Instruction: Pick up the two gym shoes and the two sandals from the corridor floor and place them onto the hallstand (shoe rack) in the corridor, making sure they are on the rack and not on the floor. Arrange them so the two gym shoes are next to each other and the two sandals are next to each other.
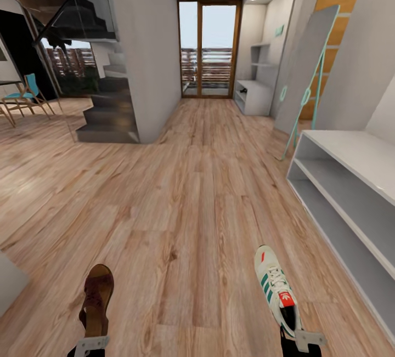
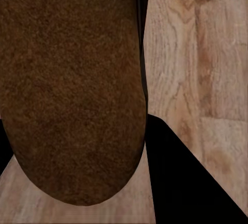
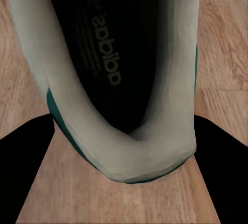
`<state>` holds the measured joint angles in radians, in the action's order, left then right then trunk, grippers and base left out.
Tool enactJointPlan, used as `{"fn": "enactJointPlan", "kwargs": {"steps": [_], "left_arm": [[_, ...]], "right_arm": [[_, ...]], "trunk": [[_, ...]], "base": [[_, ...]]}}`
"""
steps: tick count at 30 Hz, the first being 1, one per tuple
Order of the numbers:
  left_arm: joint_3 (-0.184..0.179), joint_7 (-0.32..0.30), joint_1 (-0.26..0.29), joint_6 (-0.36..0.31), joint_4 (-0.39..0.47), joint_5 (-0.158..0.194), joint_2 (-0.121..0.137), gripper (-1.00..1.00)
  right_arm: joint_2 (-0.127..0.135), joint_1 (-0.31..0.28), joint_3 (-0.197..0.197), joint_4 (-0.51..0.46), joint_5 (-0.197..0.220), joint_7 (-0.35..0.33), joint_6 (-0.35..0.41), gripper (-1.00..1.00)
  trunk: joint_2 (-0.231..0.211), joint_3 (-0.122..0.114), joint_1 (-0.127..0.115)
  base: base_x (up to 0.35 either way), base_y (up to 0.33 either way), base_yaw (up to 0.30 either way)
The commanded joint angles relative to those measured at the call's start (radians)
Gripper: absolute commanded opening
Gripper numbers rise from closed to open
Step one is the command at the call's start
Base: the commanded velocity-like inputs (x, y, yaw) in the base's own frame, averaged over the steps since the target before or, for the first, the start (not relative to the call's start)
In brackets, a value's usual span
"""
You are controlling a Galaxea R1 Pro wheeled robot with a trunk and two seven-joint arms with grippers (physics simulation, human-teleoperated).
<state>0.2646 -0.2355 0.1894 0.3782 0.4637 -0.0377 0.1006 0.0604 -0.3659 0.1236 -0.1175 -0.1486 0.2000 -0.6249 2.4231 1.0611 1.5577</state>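
Both tools loaded: sandal in left, gym shoe in right, corridor ahead.

Left tool (image 1: 91, 343) grasps a dark brown sandal (image 1: 97, 300) by its heel end, toe pointing far; left wrist view shows its brown footbed (image 2: 72, 90) close up over the corridor floor (image 1: 186, 192). Right tool (image 1: 303, 340) grasps a white gym shoe (image 1: 276, 290) with green stripes at the heel, toe pointing far; right wrist view shows the heel collar (image 3: 129, 157) and dark insole. Hallstand (image 1: 253, 94), light grey with stepped upper shelves, stands at the far right by the glass door (image 1: 208, 47). A plain white two-tier bench (image 1: 351, 192) sits near right.
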Motion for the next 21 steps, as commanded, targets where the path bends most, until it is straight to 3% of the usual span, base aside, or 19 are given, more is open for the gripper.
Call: {"fn": "enactJointPlan", "kwargs": {"steps": [1, 21], "left_arm": [[0.009, -0.008, 0.001, 0.002, 0.0, -0.007, -0.001, -1.0], [0.01, -0.007, 0.001, 0.002, 0.0, -0.007, -0.001, -1.0]], "right_arm": [[0.0, -0.001, 0.007, 0.001, -0.011, 0.004, -0.002, -1.0], [-0.002, -0.001, 0.007, 0.0, -0.011, 0.004, -0.002, -1.0]], "trunk": [[0.0, 0.001, 0.0], [0.0, 0.001, 0.0]], "base": [[0.336, 0.0, 0.0], [0.336, 0.0, 0.0]]}}
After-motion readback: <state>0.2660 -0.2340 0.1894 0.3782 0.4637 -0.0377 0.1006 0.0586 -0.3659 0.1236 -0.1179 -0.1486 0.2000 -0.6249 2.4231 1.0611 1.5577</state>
